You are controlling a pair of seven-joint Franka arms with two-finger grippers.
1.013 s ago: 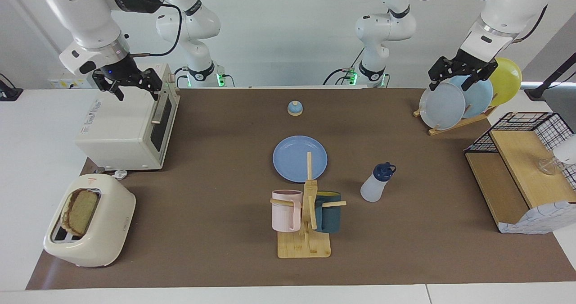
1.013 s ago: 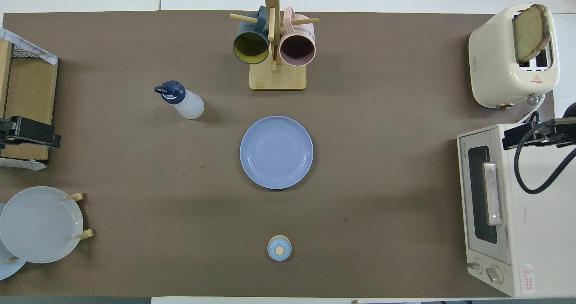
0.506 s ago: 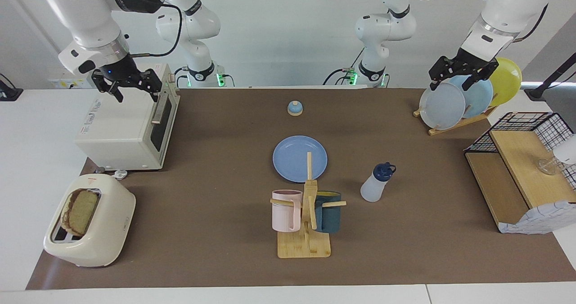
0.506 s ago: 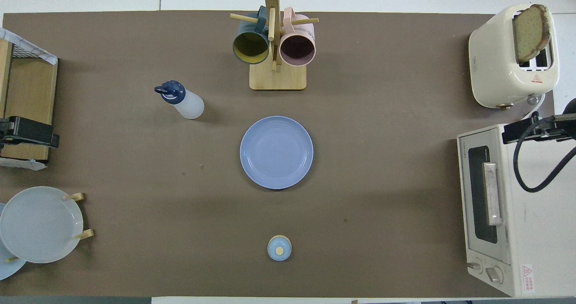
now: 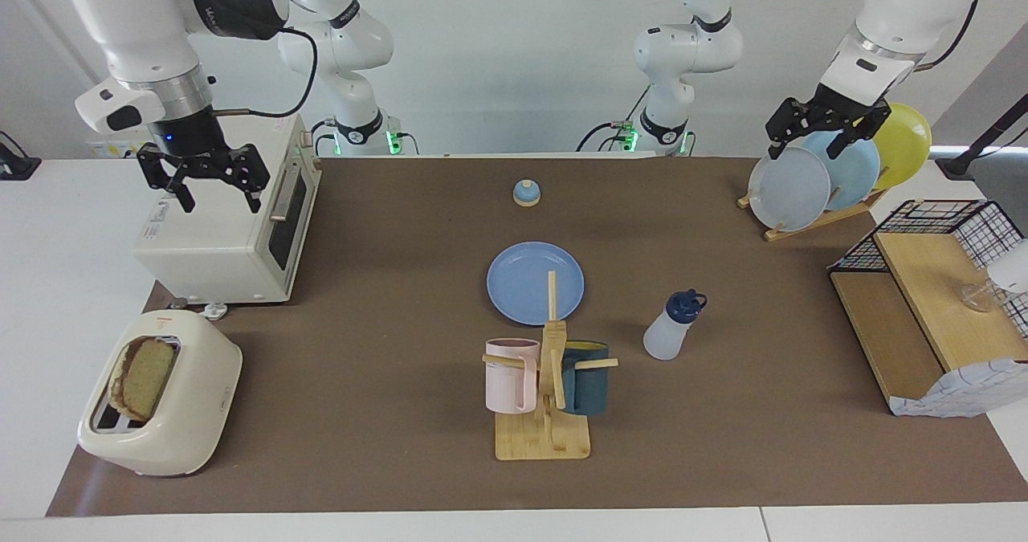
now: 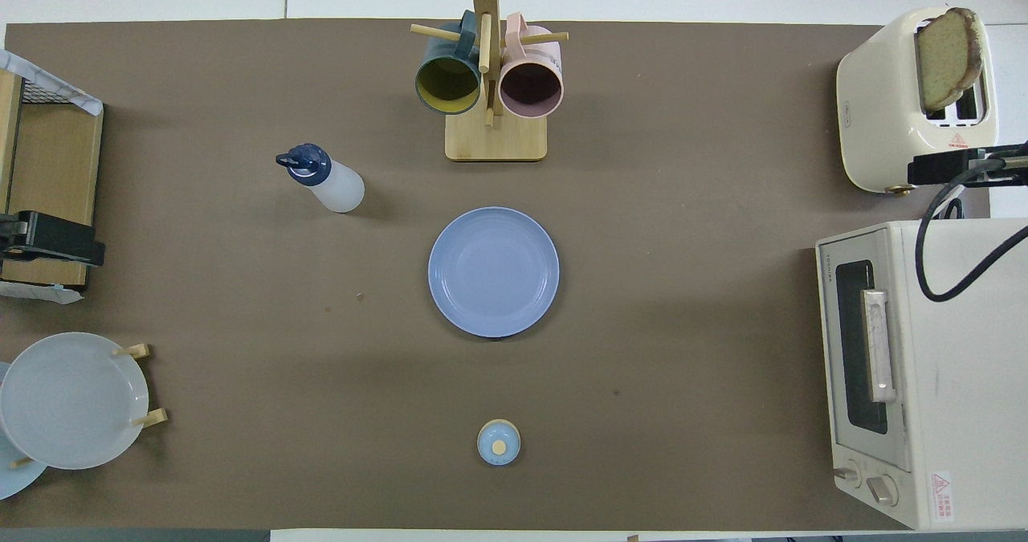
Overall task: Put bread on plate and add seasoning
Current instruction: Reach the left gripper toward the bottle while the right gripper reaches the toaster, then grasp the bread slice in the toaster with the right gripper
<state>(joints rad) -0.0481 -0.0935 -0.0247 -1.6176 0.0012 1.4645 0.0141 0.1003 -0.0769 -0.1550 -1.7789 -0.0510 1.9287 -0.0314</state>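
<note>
Right claw [image 5: 202, 181] open over toaster oven [image 5: 221, 237], empty.

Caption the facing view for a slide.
Bread waits in the toaster; blue plate bare; right pincer open over the oven.

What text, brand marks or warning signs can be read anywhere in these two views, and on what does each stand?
"TOSHIBA": apparently the small brand word on the toaster oven front edge, barely legible.
Red warning triangle: top of the toaster, beside the slots; its wording is too small to read.
Red-and-white warning sticker: toaster oven top; text unreadable.
Printed lettering on the toaster oven's top, facing view: blurred.
Small mark on the toaster's side: unreadable.
</note>
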